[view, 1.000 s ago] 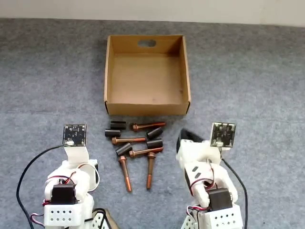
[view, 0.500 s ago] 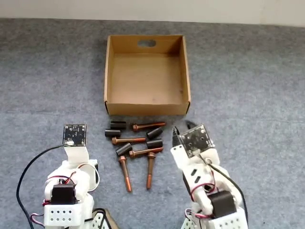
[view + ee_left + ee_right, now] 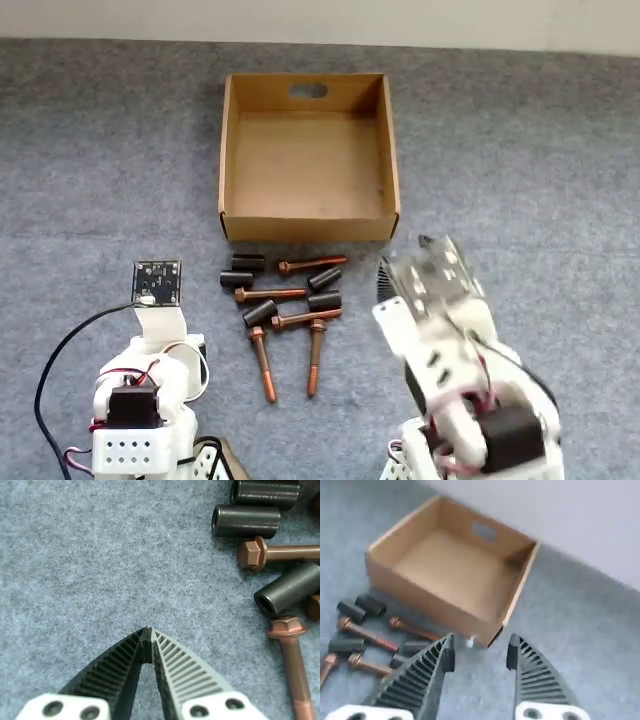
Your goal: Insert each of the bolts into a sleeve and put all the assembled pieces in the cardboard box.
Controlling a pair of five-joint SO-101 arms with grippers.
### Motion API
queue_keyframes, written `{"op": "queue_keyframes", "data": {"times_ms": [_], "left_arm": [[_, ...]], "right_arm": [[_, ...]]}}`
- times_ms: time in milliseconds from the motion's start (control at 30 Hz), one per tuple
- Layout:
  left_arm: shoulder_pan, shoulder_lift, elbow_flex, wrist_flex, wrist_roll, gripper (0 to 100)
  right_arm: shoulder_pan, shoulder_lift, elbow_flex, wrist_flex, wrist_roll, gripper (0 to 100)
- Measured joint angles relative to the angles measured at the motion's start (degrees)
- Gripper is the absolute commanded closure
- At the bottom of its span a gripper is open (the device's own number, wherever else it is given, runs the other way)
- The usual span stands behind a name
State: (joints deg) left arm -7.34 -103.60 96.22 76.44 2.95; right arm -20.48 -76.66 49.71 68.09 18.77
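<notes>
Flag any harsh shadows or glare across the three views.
High view: even light, faint shade inside the brown cardboard box. Left wrist view: soft highlights along the dark cylindrical metal sleeves, no glare. Right wrist view: the box's corner is shaded.

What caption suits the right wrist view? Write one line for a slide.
Open right gripper above the grey mat, facing the empty cardboard box, loose bolts and sleeves nearby.

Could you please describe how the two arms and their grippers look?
The left arm and right arm are white with black motors, red wires and a square circuit board at the wrist; a black cable loops from the left one. The left gripper and right gripper have tapering, ribbed dark fingers on white bases.
</notes>
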Motion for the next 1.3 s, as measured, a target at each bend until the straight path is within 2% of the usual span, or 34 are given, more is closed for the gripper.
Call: {"op": "queue_keyframes", "data": {"times_ms": [133,300,467,600,800,1300], "left_arm": [[0.0,0.0,0.0,0.0,0.0,99],[0.0,0.0,0.0,0.0,0.0,99],[0.0,0.0,0.0,0.0,0.0,99],[0.0,0.0,0.0,0.0,0.0,99],[0.0,0.0,0.0,0.0,0.0,99],[0.0,0.0,0.0,0.0,0.0,99]], "right_arm": [[-4.4,15.6,-0.9,0.4,0.1,89.3],[-12.1,32.5,-1.2,-0.7,0.4,89.2],[-14.6,46.0,-1.7,-7.3,0.4,80.8],[-15.1,54.8,-4.6,-9.2,0.4,80.6],[-15.3,63.1,-11.1,-9.5,0.8,80.6],[-15.3,72.5,-14.7,-11.0,13.5,80.6]]}}
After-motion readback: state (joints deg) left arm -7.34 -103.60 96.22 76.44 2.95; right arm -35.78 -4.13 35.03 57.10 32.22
